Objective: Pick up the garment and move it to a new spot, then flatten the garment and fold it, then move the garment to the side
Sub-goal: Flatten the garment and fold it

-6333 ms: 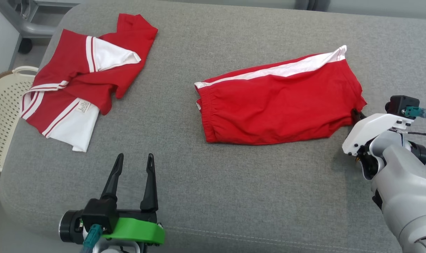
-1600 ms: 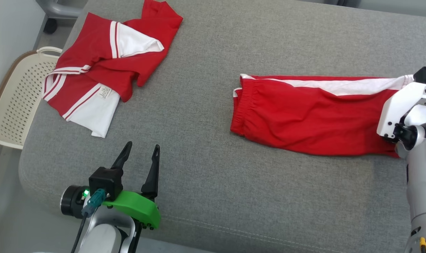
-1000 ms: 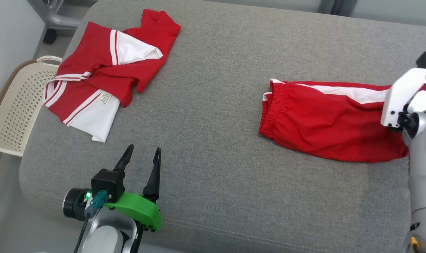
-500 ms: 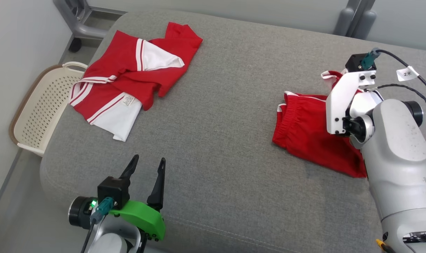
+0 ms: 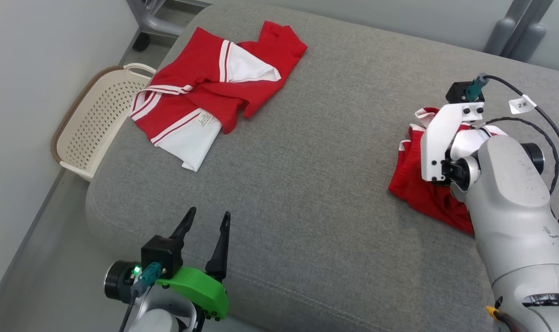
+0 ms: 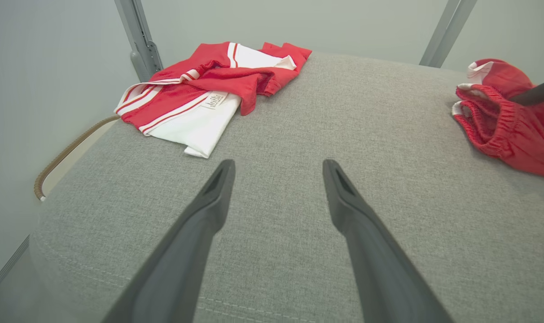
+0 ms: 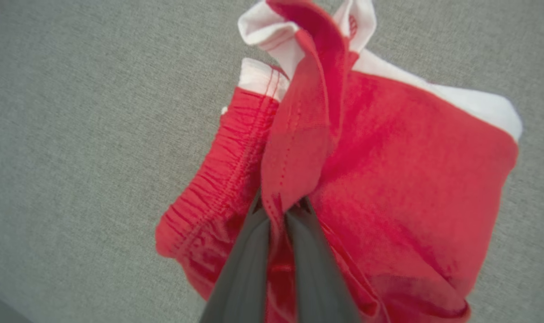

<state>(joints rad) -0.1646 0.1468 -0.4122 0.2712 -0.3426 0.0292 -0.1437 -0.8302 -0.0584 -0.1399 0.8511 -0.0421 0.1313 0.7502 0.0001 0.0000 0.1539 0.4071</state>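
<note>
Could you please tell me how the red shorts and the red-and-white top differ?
The shorts are bunched up, pinched in the shut right hand; the top lies loose and untouched. The shorts show an elastic waistband; the top shows a sewn label. Both are red with white trim.

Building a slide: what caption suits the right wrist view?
Right gripper shut on a fold of the red shorts, bunched over the grey cushion.
</note>
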